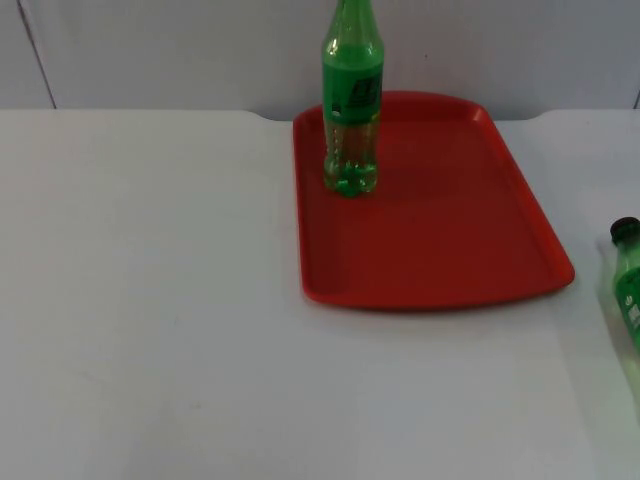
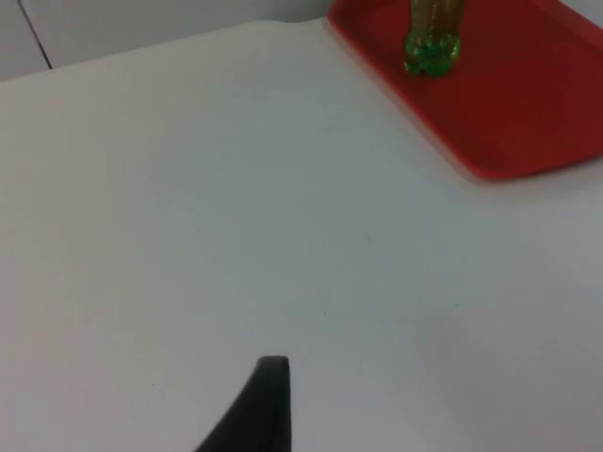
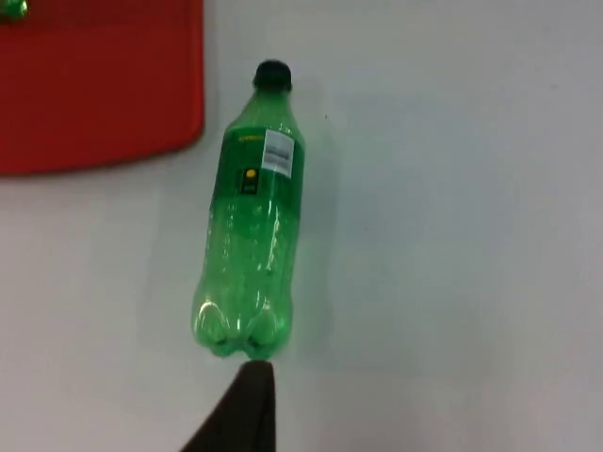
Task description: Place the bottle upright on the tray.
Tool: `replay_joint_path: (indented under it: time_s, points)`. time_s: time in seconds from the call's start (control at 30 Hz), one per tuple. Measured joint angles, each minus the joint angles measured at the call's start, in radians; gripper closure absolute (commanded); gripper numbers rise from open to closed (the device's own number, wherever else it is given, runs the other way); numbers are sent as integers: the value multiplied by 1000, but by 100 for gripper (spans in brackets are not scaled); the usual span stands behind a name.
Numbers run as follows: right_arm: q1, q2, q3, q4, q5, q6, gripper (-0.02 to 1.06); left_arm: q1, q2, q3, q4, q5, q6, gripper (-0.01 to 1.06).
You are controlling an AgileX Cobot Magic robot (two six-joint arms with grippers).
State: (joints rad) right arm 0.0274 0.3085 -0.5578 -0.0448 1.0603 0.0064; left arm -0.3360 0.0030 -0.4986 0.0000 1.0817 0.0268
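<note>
A red tray (image 1: 450,250) lies on the table toward the back right. One green bottle (image 1: 351,110) stands upright near the tray's far left corner; the left wrist view shows this bottle's base (image 2: 431,52) on the tray (image 2: 528,104). A second green bottle with a black cap (image 1: 628,280) lies on its side on the table, just right of the tray. In the right wrist view this lying bottle (image 3: 256,226) points its cap away from my right gripper (image 3: 247,405), which sits just behind the bottle's base. My left gripper (image 2: 264,405) hangs over bare table, well left of the tray.
A rounded corner of the tray (image 3: 94,85) lies close to the lying bottle's cap. The white table top (image 1: 150,300) stretches wide to the left and front of the tray. The grey partition wall (image 1: 180,50) closes off the back.
</note>
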Motion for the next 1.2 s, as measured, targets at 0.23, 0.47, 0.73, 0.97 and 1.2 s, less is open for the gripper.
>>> replay_joint_path:
  time_s: [0.23, 0.47, 0.73, 0.97, 1.2]
  points:
    - [0, 347, -64, 51, -73, 2, 0, 0, 0, 0, 0, 0, 0, 0]
    - [0, 659, -176, 64, -102, -6, 2, 0, 0, 0, 0, 0, 0, 0]
    - [0, 1037, -358, 71, -143, -6, 2, 0, 0, 0, 0, 0, 0, 0]
    - [0, 1233, -448, 105, -197, -6, 2, 0, 0, 0, 0, 0, 0, 0]
    - [0, 1371, -466, 157, -264, -17, 2, 0, 0, 0, 0, 0, 0, 0]
